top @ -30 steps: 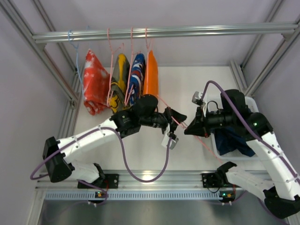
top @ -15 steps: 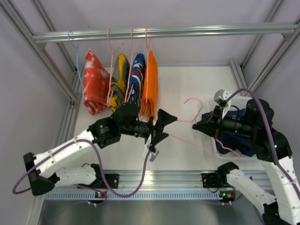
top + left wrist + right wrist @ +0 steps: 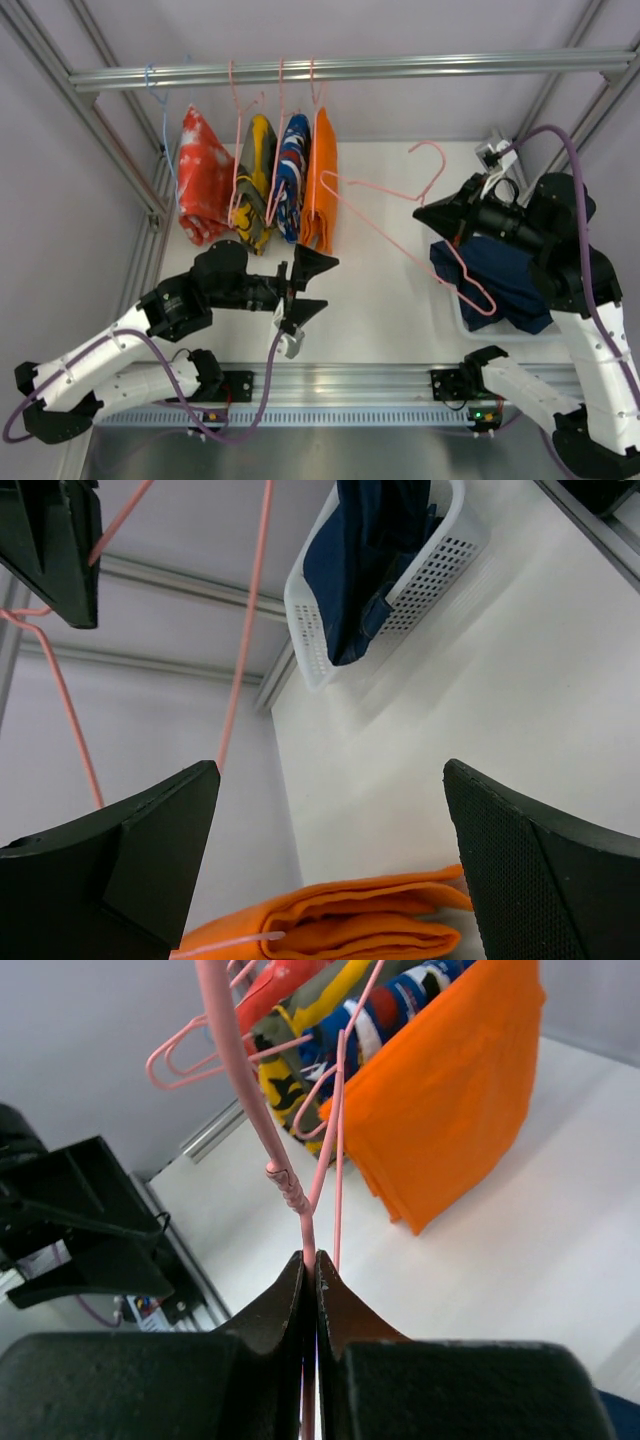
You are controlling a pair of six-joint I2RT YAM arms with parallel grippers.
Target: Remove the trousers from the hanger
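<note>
The trousers (image 3: 495, 280) lie bunched in the white basket (image 3: 459, 312) at the right, dark navy, apart from the hanger. In the left wrist view the trousers (image 3: 368, 560) spill over the basket (image 3: 430, 575) rim. My right gripper (image 3: 425, 215) is shut on the neck of the bare pink hanger (image 3: 385, 197), holding it in the air above the table, one corner over the basket. The right wrist view shows the jaws pressed together on the hanger wire (image 3: 287, 1185). My left gripper (image 3: 306, 286) stands wide open and empty, low and left of the hanger.
A rail (image 3: 350, 70) at the back carries a red and white garment (image 3: 203, 175), a yellow patterned one (image 3: 256, 170), a blue, red and white one (image 3: 292, 160) and an orange one (image 3: 322, 175). A pale blue hanger (image 3: 152, 85) hangs at the rail's left end. Frame posts stand on both sides.
My left gripper has opened, let go of the hanger and drawn back towards the near left. My right gripper has lifted the hanger up and towards the back right.
</note>
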